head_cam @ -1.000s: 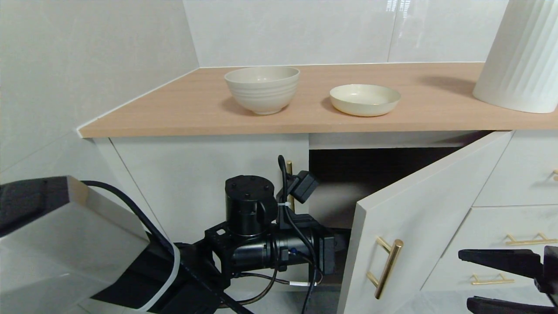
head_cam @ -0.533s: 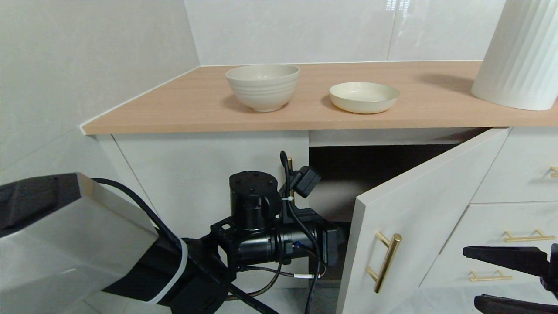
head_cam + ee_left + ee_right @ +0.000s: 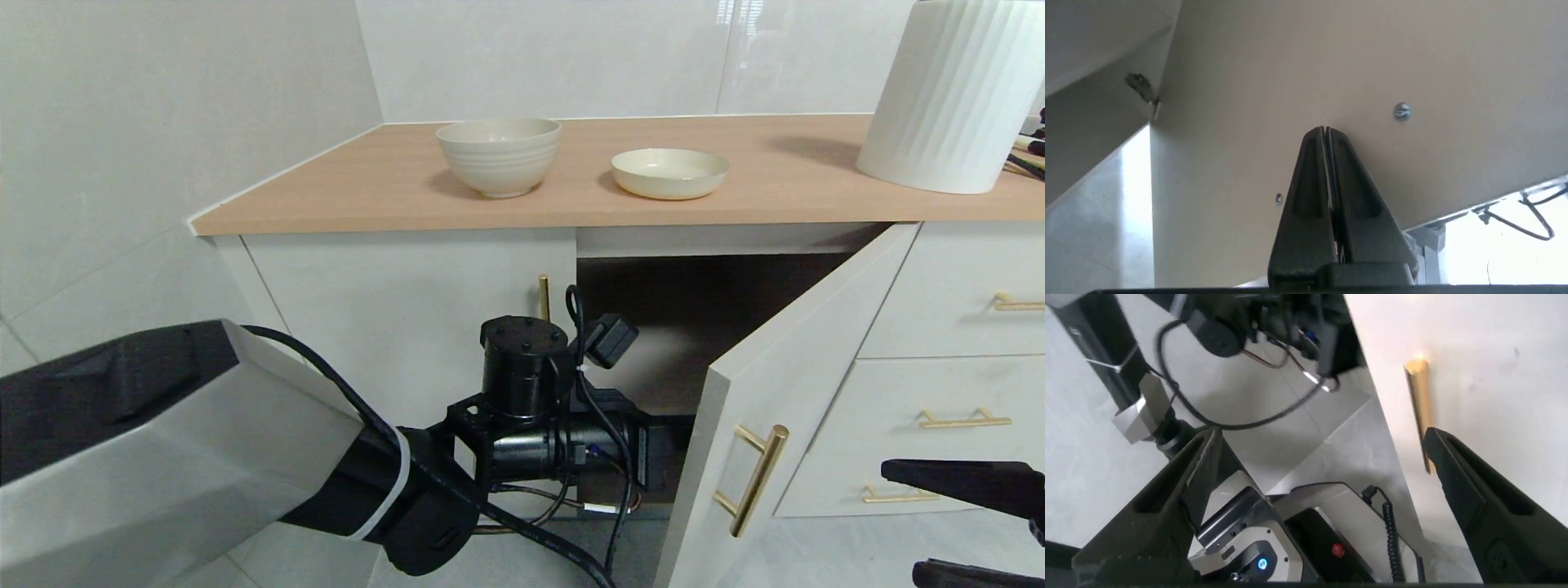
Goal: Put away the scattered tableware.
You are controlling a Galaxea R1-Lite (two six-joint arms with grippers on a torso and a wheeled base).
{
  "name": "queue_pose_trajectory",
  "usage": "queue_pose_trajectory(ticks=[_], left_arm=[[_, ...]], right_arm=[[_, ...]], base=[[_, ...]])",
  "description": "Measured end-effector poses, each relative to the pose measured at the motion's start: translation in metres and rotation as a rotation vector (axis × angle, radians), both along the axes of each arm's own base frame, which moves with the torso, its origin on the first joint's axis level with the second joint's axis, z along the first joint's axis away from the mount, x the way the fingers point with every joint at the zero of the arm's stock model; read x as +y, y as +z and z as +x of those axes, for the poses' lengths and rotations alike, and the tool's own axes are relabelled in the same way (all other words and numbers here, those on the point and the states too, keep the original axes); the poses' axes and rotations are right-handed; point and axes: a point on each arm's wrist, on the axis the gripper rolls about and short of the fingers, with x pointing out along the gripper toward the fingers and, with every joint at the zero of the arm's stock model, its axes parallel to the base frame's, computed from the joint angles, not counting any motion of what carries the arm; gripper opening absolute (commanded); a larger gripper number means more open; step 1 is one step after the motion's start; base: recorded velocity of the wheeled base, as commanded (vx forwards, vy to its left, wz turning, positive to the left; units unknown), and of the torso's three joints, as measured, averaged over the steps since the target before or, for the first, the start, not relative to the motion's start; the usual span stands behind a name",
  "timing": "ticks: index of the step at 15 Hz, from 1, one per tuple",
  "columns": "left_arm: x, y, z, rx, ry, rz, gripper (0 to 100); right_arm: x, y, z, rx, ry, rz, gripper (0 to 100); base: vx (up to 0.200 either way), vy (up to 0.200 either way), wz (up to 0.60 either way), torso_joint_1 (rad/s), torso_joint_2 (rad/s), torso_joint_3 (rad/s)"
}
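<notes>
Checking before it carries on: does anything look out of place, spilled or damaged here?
Nothing is spilled or broken. The bowl and the shallow dish sit upright on the countertop, not put away, and the cabinet door below hangs open at an angle.

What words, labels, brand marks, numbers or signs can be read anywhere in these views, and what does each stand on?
None: no readable text, number or sign shows in any view.
The bowl, the shallow dish and the ribbed white container on the countertop are plain.
The open cabinet door and the drawer fronts are unmarked.
</notes>
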Motion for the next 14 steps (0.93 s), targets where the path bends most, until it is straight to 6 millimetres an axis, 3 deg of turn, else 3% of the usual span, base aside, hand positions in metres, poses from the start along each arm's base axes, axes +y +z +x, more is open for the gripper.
queue_pose_trajectory(ticks=[6,14], left_arm=[[-0.003,0.001,0.001,0.008,0.002,0.008,0],[-0.028,0.008,-0.001,0.028,-0.045,0.030,0]], right_arm=[[-0.004,0.000,-0.008,-0.022,-0.003,0.012,100],[-0.011,0.007,-0.021,-0.083,0.022,0.050,100]], base=[[-0.167,0.000,0.00,0.004,0.00,0.003],[0.000,0.000,0.00,0.000,0.00,0.000]])
